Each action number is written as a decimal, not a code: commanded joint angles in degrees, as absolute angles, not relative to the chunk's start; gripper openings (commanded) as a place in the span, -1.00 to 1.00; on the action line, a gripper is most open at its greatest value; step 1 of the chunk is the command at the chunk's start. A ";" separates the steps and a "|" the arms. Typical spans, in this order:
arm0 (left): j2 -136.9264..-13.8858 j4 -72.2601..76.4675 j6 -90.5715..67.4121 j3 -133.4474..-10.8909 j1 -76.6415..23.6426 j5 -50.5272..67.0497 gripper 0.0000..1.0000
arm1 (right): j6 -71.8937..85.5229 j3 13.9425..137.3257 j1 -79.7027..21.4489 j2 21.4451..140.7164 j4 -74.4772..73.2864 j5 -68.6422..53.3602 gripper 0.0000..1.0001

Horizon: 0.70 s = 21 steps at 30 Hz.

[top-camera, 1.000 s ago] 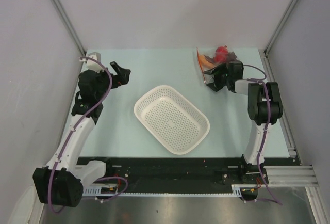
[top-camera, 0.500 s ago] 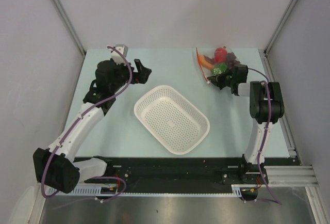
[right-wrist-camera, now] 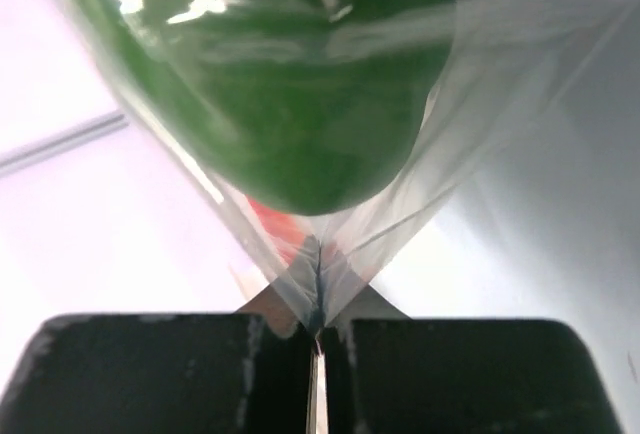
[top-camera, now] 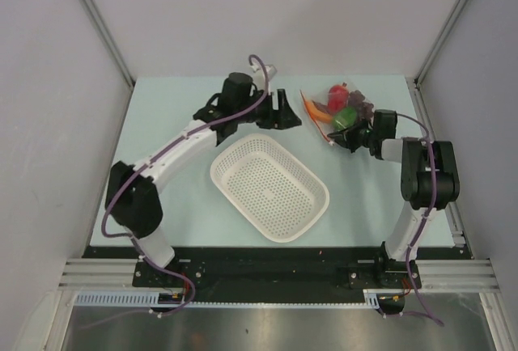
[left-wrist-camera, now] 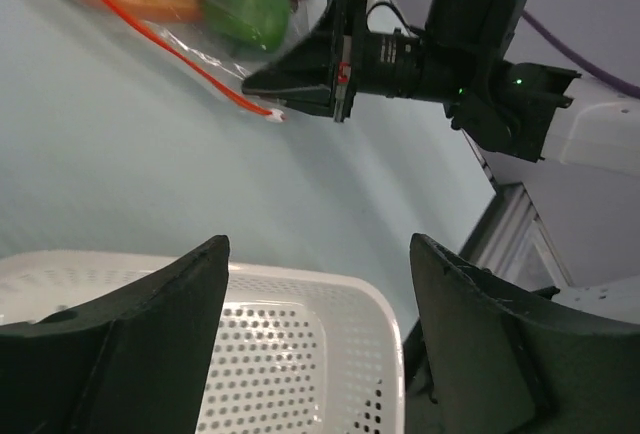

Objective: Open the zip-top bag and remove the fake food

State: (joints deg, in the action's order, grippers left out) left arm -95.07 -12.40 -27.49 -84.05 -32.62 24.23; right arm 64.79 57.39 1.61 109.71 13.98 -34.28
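Observation:
The zip-top bag (top-camera: 333,108) lies at the back right of the table, its orange-red zipper strip (top-camera: 311,107) facing left. Inside it is the fake food: a green pepper (top-camera: 344,116), a red fruit (top-camera: 337,94), dark grapes (top-camera: 363,107) and an orange piece (top-camera: 320,112). My right gripper (top-camera: 346,136) is shut on a corner of the bag; in the right wrist view the clear plastic is pinched between its jaws (right-wrist-camera: 318,329), below the pepper (right-wrist-camera: 290,84). My left gripper (top-camera: 289,110) hovers open just left of the zipper strip (left-wrist-camera: 170,42), holding nothing (left-wrist-camera: 318,246).
A white perforated basket (top-camera: 269,186) sits mid-table, just in front of the left gripper and under it in the left wrist view (left-wrist-camera: 300,354). Grey walls and aluminium rails close in the table on the left, back and right.
My left arm has swung from the far left across the table to beside the bag. My right gripper has shut on the bag's corner, and the bag has shifted slightly left.

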 commanded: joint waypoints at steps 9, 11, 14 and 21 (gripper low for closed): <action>-112.75 -12.22 -54.13 -95.26 -40.16 17.94 0.34 | 60.99 50.98 2.11 100.02 11.60 -40.07 -0.75; -115.83 -13.27 -55.28 -99.29 -40.95 15.13 0.33 | 61.00 50.98 2.20 99.76 11.25 -41.31 -0.95; -120.14 -18.36 -57.21 -104.92 -41.92 13.10 0.33 | 59.68 51.06 2.20 98.00 10.02 -41.13 -1.00; -125.14 -20.56 -61.96 -108.45 -42.36 10.64 0.26 | 59.50 49.13 2.20 95.89 9.32 -42.10 -1.00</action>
